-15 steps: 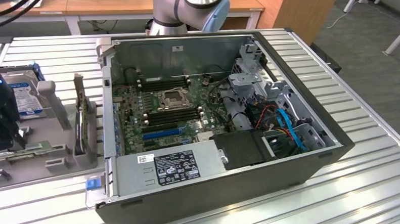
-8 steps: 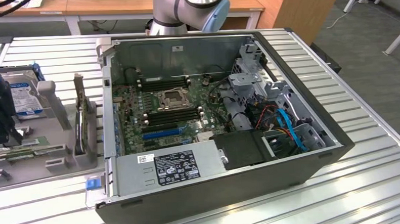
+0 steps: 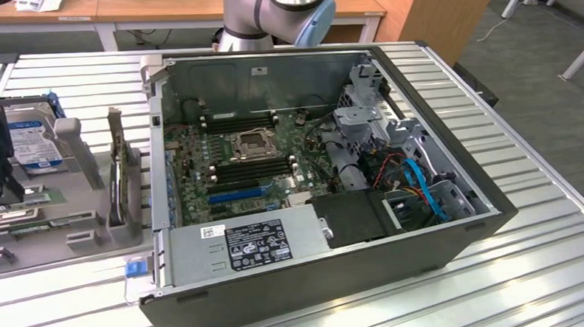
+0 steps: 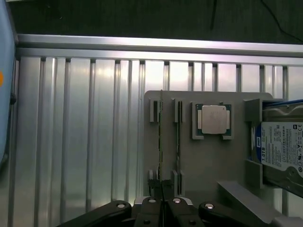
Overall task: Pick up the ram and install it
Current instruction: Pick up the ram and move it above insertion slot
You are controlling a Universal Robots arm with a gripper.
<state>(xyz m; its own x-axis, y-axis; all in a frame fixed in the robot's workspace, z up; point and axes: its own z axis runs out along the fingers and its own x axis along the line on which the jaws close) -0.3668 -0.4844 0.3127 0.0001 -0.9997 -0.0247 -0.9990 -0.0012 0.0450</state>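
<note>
Claw (image 4: 163, 204) at the grey tray (image 4: 208, 161), fingers drawn together to a narrow gap in line with the ram (image 4: 161, 137), which hangs from the fingers, lifted out of the tray's slotted posts. A second thin stick (image 4: 178, 142) sits in the tray's neighbouring slot, followed by the processor (image 4: 214, 119) and the hard drive (image 4: 281, 146). The open computer case (image 3: 327, 287) lies on the counter (image 3: 534, 286), to the exterior view's right of the tray. Good practice, as judged here: grip the ram midway along its length and draw it straight out of the posts, untilted, so that it neither binds nor brushes the second stick.
</note>
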